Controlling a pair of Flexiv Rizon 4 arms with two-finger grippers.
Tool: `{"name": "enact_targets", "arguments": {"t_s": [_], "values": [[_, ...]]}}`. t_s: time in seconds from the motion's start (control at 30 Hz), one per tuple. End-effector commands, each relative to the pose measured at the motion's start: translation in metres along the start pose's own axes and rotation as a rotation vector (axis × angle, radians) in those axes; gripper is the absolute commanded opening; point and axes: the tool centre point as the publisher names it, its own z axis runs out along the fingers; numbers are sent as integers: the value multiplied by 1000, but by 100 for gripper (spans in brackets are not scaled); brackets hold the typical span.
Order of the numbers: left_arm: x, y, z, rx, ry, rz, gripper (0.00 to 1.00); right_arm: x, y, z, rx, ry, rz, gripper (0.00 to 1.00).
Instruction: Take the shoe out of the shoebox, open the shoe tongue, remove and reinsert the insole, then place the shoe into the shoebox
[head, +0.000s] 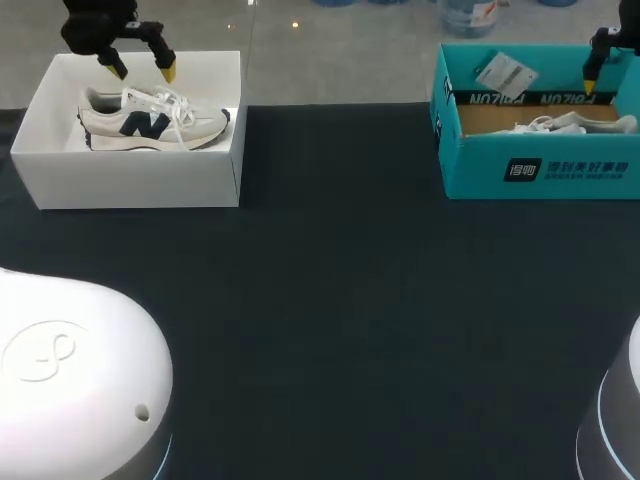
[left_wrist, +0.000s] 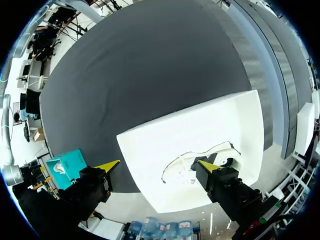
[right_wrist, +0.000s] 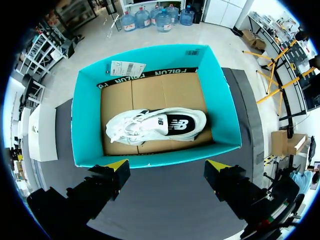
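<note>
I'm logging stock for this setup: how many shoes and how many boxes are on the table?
Shoes: 2 (cream sneaker with navy logo, white lace-up sneaker)
Boxes: 2 (white cardboard shoebox, teal cardboard shoebox)
Total: 4

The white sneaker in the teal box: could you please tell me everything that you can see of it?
The white lace-up sneaker is a low trainer with white laces and a dark patch bearing a white logo toward its heel end. It lies lengthwise on the brown cardboard floor of the teal cardboard shoebox, nearer the wall closest to the right hand. That hand hangs open above, apart from the shoe; only the floor appears to touch it.
</note>
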Motion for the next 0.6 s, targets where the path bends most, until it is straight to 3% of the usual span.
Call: {"name": "enact_targets", "arguments": {"t_s": [0.03, 0.6], "values": [[5, 6, 2, 83, 50, -32, 100, 0, -1, 0, -2, 1, 1, 100], [10, 6, 8, 110, 57, -60, 100, 0, -1, 0, -2, 1, 1, 100]]}}
